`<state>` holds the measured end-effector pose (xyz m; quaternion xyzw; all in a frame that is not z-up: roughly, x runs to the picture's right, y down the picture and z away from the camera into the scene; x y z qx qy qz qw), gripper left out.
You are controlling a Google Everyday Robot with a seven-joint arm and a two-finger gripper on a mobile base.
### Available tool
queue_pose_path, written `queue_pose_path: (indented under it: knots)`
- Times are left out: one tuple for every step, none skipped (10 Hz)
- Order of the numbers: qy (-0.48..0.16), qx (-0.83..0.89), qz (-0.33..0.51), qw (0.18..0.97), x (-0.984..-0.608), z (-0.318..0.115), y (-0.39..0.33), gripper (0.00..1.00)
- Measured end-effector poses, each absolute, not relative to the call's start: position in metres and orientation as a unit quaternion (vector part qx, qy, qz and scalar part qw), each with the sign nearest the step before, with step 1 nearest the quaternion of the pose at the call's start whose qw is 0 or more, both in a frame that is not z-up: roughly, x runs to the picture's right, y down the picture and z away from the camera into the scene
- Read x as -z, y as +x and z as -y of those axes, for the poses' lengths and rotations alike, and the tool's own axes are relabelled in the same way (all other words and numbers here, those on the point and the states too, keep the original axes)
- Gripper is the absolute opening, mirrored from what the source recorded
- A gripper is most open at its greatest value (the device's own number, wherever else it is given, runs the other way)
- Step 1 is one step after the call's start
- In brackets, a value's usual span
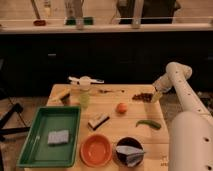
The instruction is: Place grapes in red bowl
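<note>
The grapes (142,96), a small dark reddish-brown bunch, lie on the wooden table (110,112) near its far right edge. My gripper (155,96) is at the table's right edge, just right of the grapes and close to them. The red bowl (96,149), orange-red and glossy, stands empty at the front of the table, left of the dark bowl (129,150).
An orange fruit (121,107) and a green pepper (149,123) lie between grapes and bowls. A green tray (35,145) with a grey sponge (58,136) sits at front left. A bottle (84,92), a small block (98,121) and a banana (62,95) are on the left half.
</note>
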<state>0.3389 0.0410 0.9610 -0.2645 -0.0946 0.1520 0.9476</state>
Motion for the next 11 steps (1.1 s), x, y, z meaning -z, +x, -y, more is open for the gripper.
queue_pose_path:
  knots:
    - [-0.265, -0.149, 0.096, 0.948, -0.962, -0.040, 0.335, 0.80]
    - [-0.265, -0.149, 0.095, 0.948, -0.962, -0.040, 0.337, 0.80]
    - [-0.265, -0.149, 0.094, 0.948, -0.962, -0.040, 0.338, 0.80]
    - [-0.265, -0.149, 0.094, 0.948, -0.962, -0.040, 0.338, 0.80]
    - [-0.265, -0.148, 0.094, 0.948, -0.962, -0.040, 0.337, 0.80]
    - [-0.264, -0.149, 0.097, 0.948, -0.961, -0.040, 0.336, 0.80]
    - [-0.266, -0.152, 0.100, 0.947, -0.963, -0.045, 0.338, 0.80]
    - [-0.268, -0.156, 0.103, 0.945, -0.963, -0.049, 0.342, 0.80]
    - [-0.270, -0.157, 0.106, 0.944, -0.964, -0.051, 0.343, 0.80]
    - [-0.273, -0.158, 0.110, 0.943, -0.963, -0.053, 0.342, 0.80]
    - [-0.275, -0.159, 0.113, 0.942, -0.963, -0.055, 0.345, 0.80]
